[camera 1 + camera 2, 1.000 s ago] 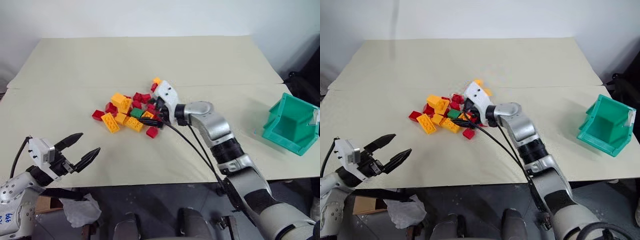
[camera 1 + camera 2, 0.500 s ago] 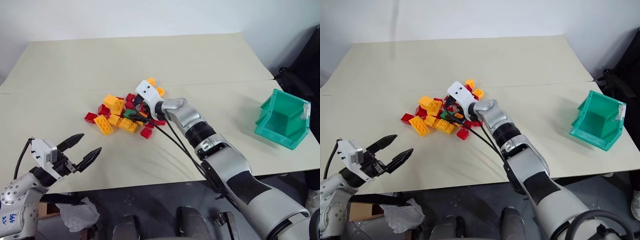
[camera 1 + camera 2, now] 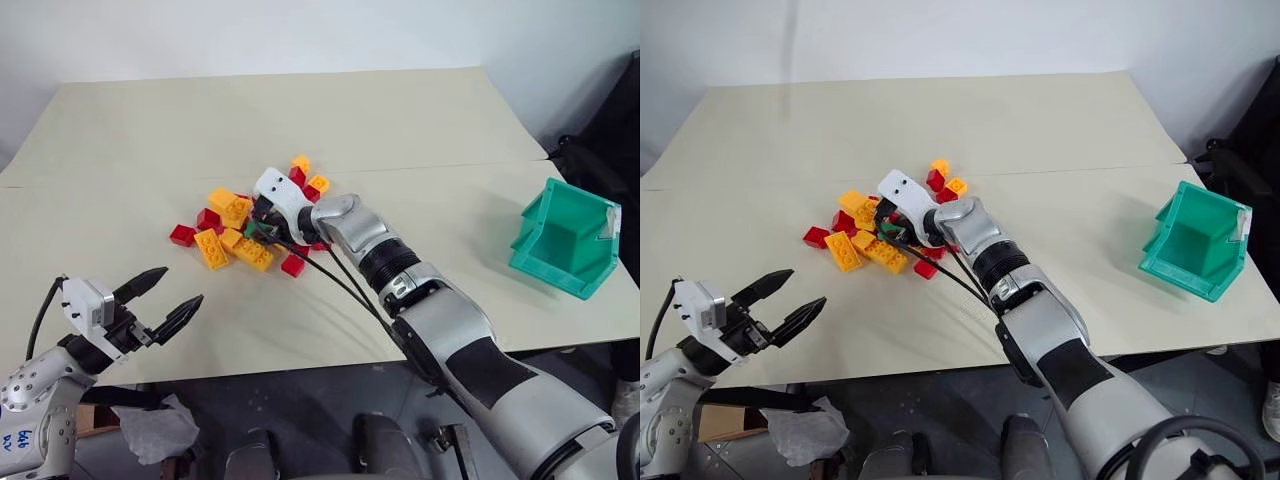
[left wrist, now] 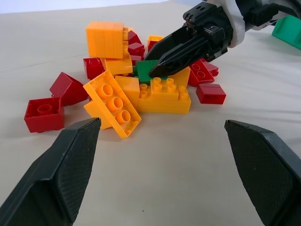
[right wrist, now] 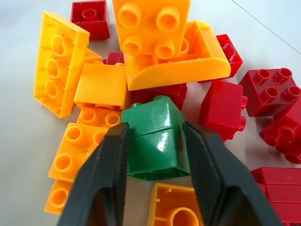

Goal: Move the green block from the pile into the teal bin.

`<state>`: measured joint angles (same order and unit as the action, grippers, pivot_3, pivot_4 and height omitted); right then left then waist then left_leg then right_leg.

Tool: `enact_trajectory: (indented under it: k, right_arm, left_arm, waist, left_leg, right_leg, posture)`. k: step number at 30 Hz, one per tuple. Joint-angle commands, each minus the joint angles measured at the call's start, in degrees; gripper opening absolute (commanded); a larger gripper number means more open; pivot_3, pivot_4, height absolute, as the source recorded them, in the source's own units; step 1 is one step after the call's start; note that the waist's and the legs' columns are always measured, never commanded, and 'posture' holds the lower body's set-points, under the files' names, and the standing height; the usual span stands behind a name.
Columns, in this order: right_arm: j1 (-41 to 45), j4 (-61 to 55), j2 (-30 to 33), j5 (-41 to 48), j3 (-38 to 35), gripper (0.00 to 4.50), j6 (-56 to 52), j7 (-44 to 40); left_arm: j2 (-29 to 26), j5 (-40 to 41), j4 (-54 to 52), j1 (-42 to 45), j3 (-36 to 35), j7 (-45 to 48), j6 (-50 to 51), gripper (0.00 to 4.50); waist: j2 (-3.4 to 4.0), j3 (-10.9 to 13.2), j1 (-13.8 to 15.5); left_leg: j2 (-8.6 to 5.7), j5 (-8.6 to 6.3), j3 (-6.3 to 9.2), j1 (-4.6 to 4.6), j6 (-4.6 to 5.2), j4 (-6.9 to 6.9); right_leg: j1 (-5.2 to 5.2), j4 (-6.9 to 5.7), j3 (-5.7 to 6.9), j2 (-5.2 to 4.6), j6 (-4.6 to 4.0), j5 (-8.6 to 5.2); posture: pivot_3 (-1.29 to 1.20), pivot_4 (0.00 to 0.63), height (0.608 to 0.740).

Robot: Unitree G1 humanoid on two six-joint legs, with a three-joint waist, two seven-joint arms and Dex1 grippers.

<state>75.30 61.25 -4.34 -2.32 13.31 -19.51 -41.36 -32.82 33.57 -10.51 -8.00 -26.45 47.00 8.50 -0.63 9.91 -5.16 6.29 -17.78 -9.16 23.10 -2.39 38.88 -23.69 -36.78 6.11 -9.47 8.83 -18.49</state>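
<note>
The green block sits in the pile of red and orange-yellow bricks at the table's middle, tipped on its side among them. My right gripper reaches into the pile from the right, and its two black fingers press against the block's opposite sides, shut on it. The block still rests among the bricks. The left wrist view shows the same grip on the green block. My left gripper hovers open and empty near the table's front left edge. The teal bin stands at the far right.
An orange-yellow brick lies just in front of the green block, and red bricks crowd its other side. The beige table stretches bare behind the pile and between the pile and the bin. A black cable trails from my right wrist.
My right gripper pushed left and down into the pile and its fingers closed onto the green block. The left gripper has stayed where it was, open.
</note>
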Motion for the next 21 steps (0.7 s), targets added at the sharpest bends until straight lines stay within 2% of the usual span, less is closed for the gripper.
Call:
enact_trajectory:
  k: [1, 6, 10, 14, 21]
  right_arm:
    - [0.2, 0.8, 0.5, -1.7, 0.6, 1.91, -1.4, -0.3]
    - [0.3, -0.6, 2.1, 0.4, -2.1, 1.91, 0.5, -1.1]
    - [-0.1, 0.0, 2.6, 0.1, -2.1, 2.74, 0.3, -1.9]
    - [-1.0, 0.0, 2.7, -1.6, -0.6, 4.11, 2.3, -1.8]
    - [-1.1, 0.5, 1.6, -2.3, -0.7, 4.11, 3.1, -1.0]
  left_arm:
    - [-0.6, 0.4, -1.2, 0.3, -1.2, -0.3, -0.7, 4.50]
    - [-0.6, 0.2, -0.7, 0.9, -1.2, -0.3, -0.7, 4.50]
    - [-0.5, 0.0, -0.5, 1.4, -0.8, -0.4, -0.7, 4.50]
    - [-0.5, 0.0, -0.3, 1.6, -0.9, -0.4, -0.7, 4.50]
    - [-0.6, 0.0, -0.3, 1.6, -1.2, -0.4, -0.6, 4.50]
  waist:
    - [0.00, 0.0, 0.1]
    - [0.00, 0.0, 0.3]
    - [0.00, 0.0, 0.2]
    - [0.01, 0.0, -0.2]
    - [0.01, 0.0, -0.7]
  left_leg:
    - [0.00, 0.00, 0.00, 0.00, 0.00, 0.00]
    - [0.00, 0.00, 0.00, 0.01, 0.00, 0.02]
    - [0.00, 0.00, 0.00, 0.02, 0.00, 0.00]
    - [0.00, 0.00, 0.00, 0.02, 0.00, -0.05]
    - [0.00, 0.01, 0.00, 0.02, -0.01, -0.07]
  right_leg:
    - [0.00, 0.00, 0.00, 0.00, 0.00, 0.00]
    - [0.00, 0.00, 0.00, 0.00, 0.00, 0.00]
    - [-0.01, 0.01, 0.00, 0.00, 0.00, 0.00]
    - [-0.03, 0.01, 0.00, 0.00, 0.00, 0.00]
    - [-0.03, 0.01, 0.00, 0.00, 0.00, 0.00]
  posture:
    - [0.00, 0.150, 0.740]
    - [0.00, 0.150, 0.740]
    - [0.00, 0.150, 0.740]
    - [0.00, 0.150, 0.740]
    - [0.00, 0.150, 0.740]
